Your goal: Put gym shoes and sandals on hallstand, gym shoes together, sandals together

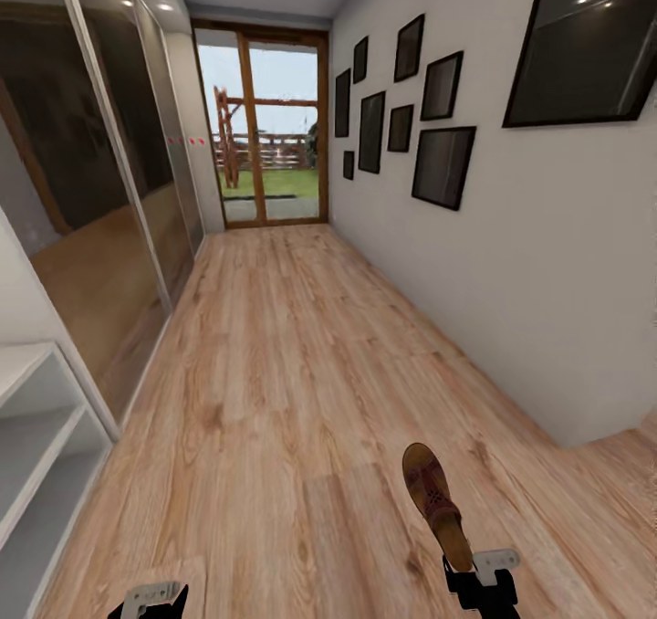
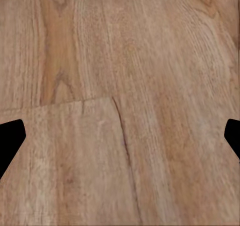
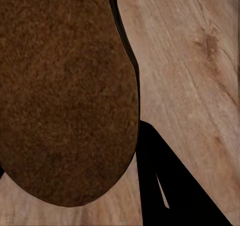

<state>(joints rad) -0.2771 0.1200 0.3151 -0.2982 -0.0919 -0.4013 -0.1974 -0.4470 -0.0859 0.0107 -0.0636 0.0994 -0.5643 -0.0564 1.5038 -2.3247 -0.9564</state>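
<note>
got one sandal [image 1: 436, 502] clamped by the heel in my right gripper [image 1: 481, 584], held above the corridor floor [image 1: 274, 400], left gripper [image 1: 151, 601] open and empty, hallstand [image 1: 36, 436] shelves look bare so far

The corridor floor [image 1: 292, 363] is light brown wood-grain planks; it runs from the near edge to the far glass door [image 1: 269, 135], between the mirrored panels [image 1: 100, 217] on the left and the white wall [image 1: 511, 272] on the right; its planks lie lengthwise, with darker knots here and there. At the near left stands a light grey shelf unit [image 1: 41, 436] on the floor, with open shelves; I cannot see any item lying on them.
</note>
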